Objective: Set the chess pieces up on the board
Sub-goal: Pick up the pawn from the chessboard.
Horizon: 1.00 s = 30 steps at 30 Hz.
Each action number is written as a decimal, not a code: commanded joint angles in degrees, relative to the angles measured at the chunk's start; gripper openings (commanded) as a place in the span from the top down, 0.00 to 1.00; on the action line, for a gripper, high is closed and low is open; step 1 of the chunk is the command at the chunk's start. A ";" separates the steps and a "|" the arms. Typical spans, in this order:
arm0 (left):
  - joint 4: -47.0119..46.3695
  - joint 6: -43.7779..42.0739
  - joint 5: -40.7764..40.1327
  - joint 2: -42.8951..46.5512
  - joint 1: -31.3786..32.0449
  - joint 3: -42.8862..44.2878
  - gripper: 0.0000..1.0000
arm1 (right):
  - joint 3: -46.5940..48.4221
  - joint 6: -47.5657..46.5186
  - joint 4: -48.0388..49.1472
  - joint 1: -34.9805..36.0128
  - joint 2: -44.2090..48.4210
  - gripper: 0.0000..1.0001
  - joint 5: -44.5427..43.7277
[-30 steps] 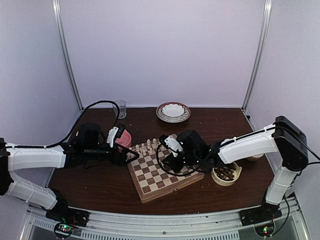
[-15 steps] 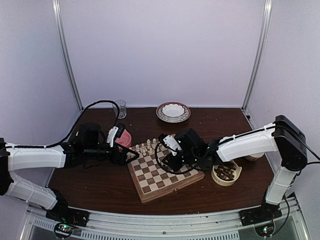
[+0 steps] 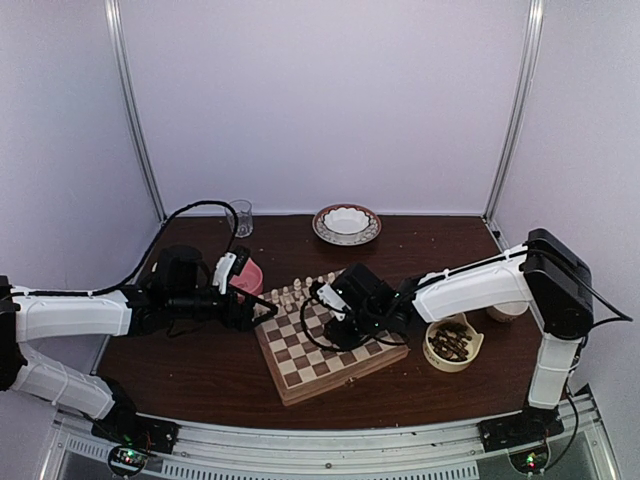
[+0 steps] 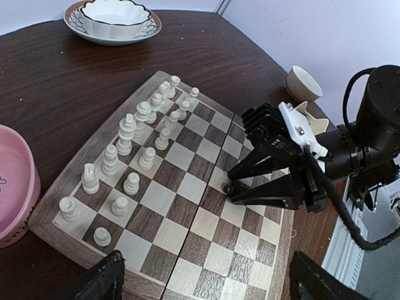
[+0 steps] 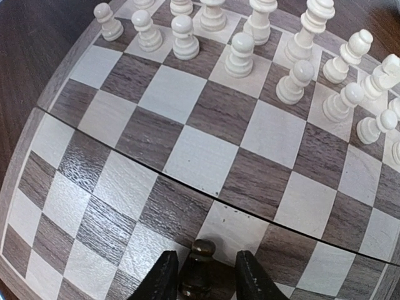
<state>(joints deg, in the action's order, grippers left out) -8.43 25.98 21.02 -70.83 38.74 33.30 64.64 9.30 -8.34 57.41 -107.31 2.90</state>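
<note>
The board (image 3: 300, 372) lies angled in the middle of the table. One dark brown pawn (image 5: 199, 270) lies on its side on a square near the board's fold line, also seen in the left wrist view as the pawn (image 4: 229, 187). My right gripper (image 5: 203, 265) straddles it, jaws slightly apart with a thin gap on each side. More dark chess pieces fill a small bowl (image 3: 452, 345) right of the board. My left gripper (image 3: 268, 312) hovers wide open over the board's left edge with nothing in it.
Cream chessmen (image 3: 295, 293) stand in two rows along the board's far-left side. A pink bowl (image 3: 248, 275) sits beside the left wrist. A white bowl on a patterned plate (image 3: 346, 223) and a glass (image 3: 241, 217) stand at the back. A small cup (image 4: 303, 83) is at the right.
My right arm has lowered toward the board and its jaws have parted from the dark pawn, which now lies on its own. The left arm has not moved.
</note>
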 commanded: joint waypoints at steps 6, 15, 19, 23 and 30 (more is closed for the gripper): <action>0.29 -1.19 -0.79 0.94 0.37 1.31 0.09 | 0.72 -0.49 -2.72 1.03 -0.56 0.70 -2.19; 0.75 -1.44 -1.19 1.38 0.37 1.15 0.09 | -0.52 -0.73 -3.11 2.04 1.18 0.66 -5.02; 0.70 -1.46 -1.19 1.20 0.37 1.15 0.08 | -1.20 -0.83 -2.95 2.18 2.15 0.69 -5.52; 0.71 -1.46 -1.24 1.32 0.37 1.16 0.08 | -0.97 -1.04 -3.16 2.37 2.10 0.79 -5.22; 0.66 -1.16 -0.24 1.06 0.37 1.38 0.09 | -2.16 -2.03 -1.07 3.22 3.99 0.83 -4.03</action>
<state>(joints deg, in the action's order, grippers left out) -6.72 25.43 20.36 -70.52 38.74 33.30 64.07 8.08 -10.50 59.64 -106.48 -0.99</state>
